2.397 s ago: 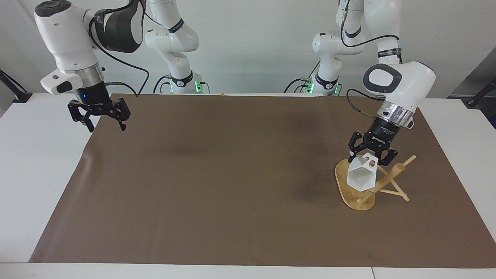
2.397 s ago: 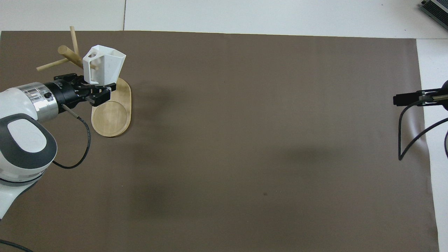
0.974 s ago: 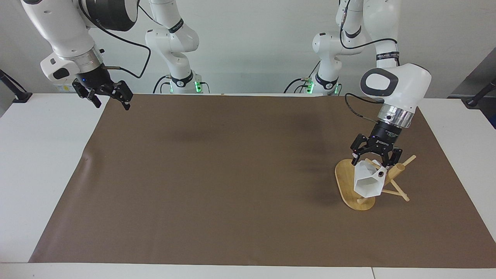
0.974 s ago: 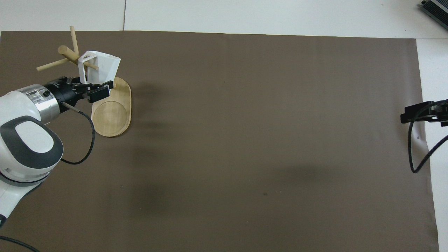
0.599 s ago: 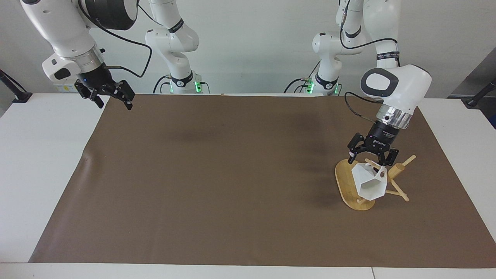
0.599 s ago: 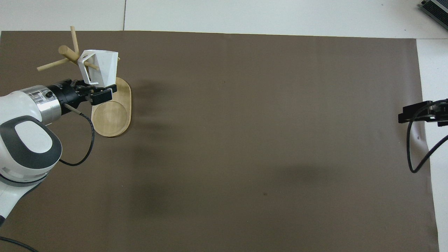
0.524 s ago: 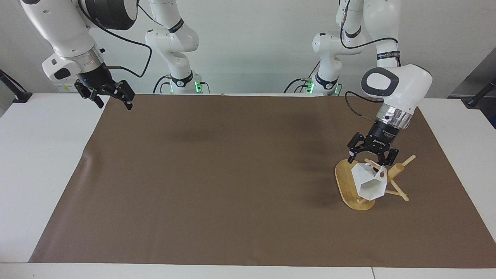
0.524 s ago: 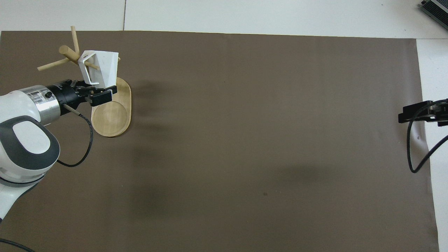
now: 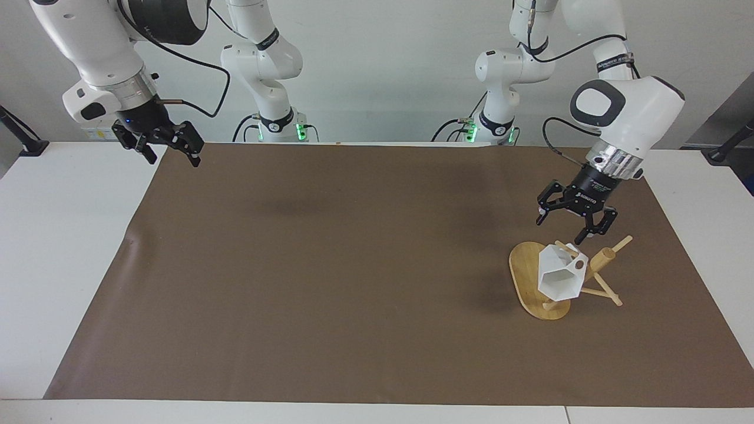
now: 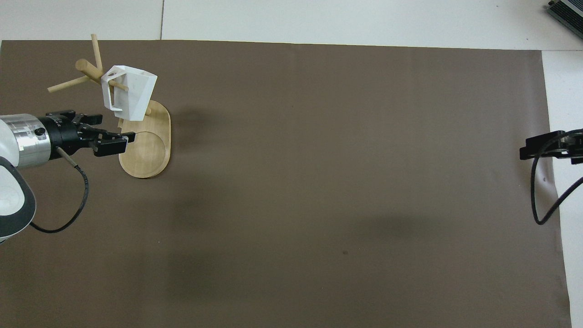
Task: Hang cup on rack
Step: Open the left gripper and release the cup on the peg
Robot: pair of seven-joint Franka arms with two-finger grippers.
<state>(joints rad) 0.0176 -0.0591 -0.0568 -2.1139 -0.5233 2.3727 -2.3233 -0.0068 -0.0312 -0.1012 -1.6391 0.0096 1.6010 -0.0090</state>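
Facing view: a brown mat is spread over the white table. The rack, light bamboo with an oval base, a thick tilted post and thin crossing pegs, is seen toward the left arm's end of the table. The cup, white and faceted with a blocky handle, is hung on a peg by its handle, over the rack's base; its long axis is tilted and its hexagonal mouth is turned away from the robots and downward. The left gripper is held above the rack, fingers spread, nothing grasped, apart from the cup. The right gripper is parked over the mat's edge at the right arm's end, fingers spread and empty.
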